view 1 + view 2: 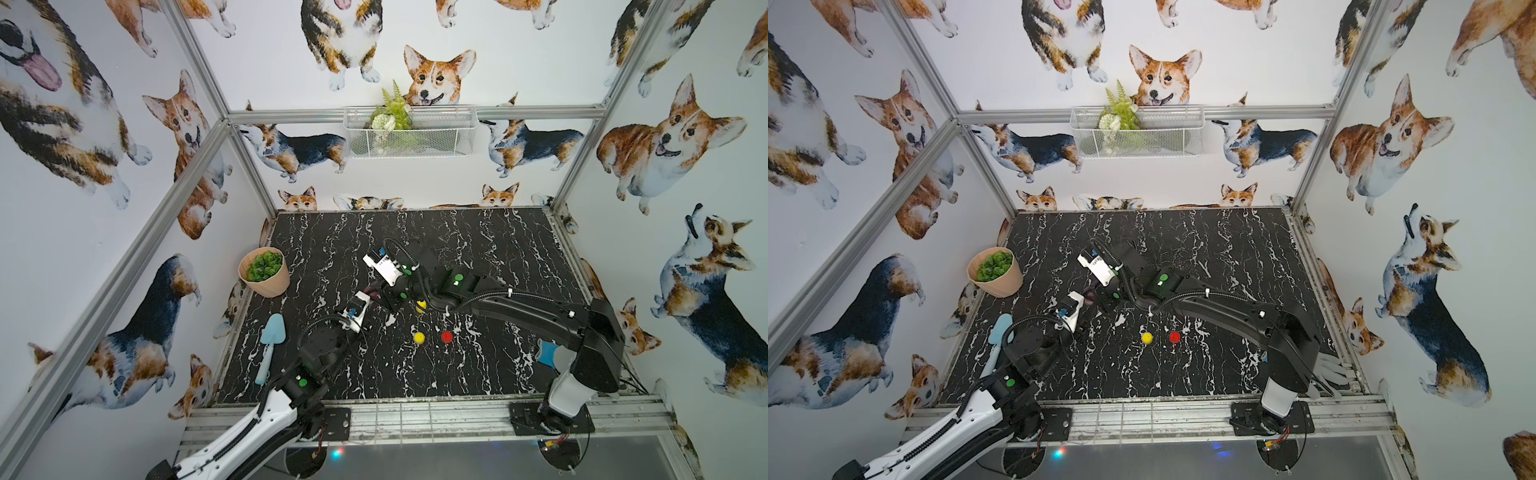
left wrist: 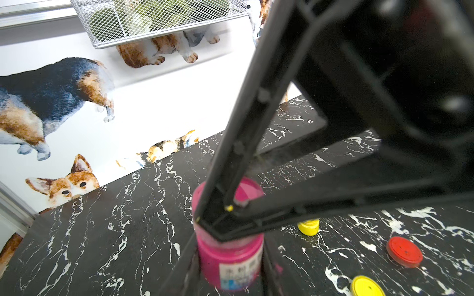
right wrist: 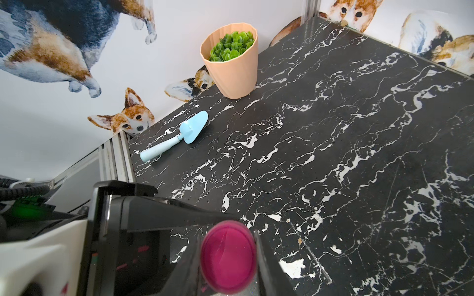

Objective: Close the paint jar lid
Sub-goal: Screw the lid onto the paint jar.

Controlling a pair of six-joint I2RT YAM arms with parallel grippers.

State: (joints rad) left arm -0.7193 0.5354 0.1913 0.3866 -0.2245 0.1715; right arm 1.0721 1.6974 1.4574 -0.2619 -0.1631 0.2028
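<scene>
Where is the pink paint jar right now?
Middle of the table, clearest in the left wrist view: left hand grips its body, right hand its lid. A small yellow jar stands just to its right.

From high over the near edge, both top views stare steeply down on the whole surface (image 1: 478, 249), nearly the same scene in each. The left wrist camera sits close by the paint jar (image 2: 227, 253), facing the back wall (image 2: 179, 89). The right wrist camera hovers just over its lid (image 3: 228, 256), facing the flowerpot (image 3: 236, 77) corner.
</scene>
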